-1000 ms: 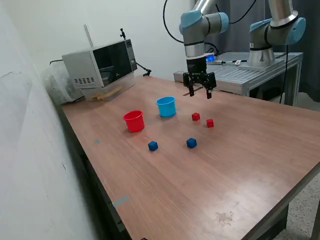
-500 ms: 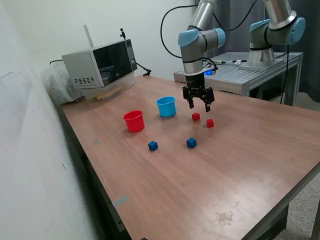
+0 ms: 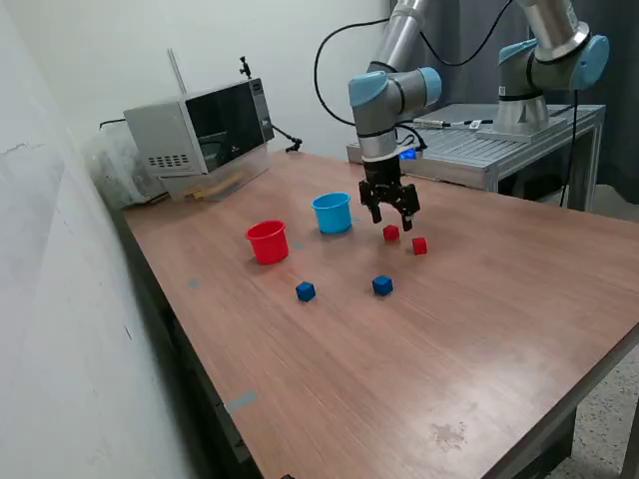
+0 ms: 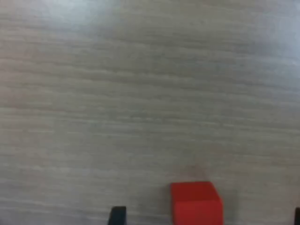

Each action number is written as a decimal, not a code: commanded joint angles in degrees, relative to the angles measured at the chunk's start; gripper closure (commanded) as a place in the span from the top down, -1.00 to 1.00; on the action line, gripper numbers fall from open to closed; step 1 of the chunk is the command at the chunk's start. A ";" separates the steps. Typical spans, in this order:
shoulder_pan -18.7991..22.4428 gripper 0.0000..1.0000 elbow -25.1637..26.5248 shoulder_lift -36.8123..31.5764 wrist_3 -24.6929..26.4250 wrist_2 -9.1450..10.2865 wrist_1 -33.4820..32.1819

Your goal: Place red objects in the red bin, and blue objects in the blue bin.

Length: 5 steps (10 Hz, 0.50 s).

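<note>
The arm is reached down from 12 o'clock in the exterior view, its wrist held vertical. The claw (image 3: 390, 216) is pointed straight down, low over the worktop (image 3: 479, 329), with its two fingers spread apart and nothing held between them.

Oblique exterior view; close downward wrist view.

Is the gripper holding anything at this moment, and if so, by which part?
Nothing is held. The gripper is open, hovering just above the small red cube on the wooden table, with its fingers not closed on it.
</note>
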 commanded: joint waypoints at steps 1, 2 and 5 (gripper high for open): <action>-1.30 1.00 -0.26 0.27 0.00 -0.05 -0.03; -1.31 1.00 -0.26 0.27 0.00 -0.05 -0.03; -1.31 -1.00 -0.43 1.33 -0.52 -0.14 0.85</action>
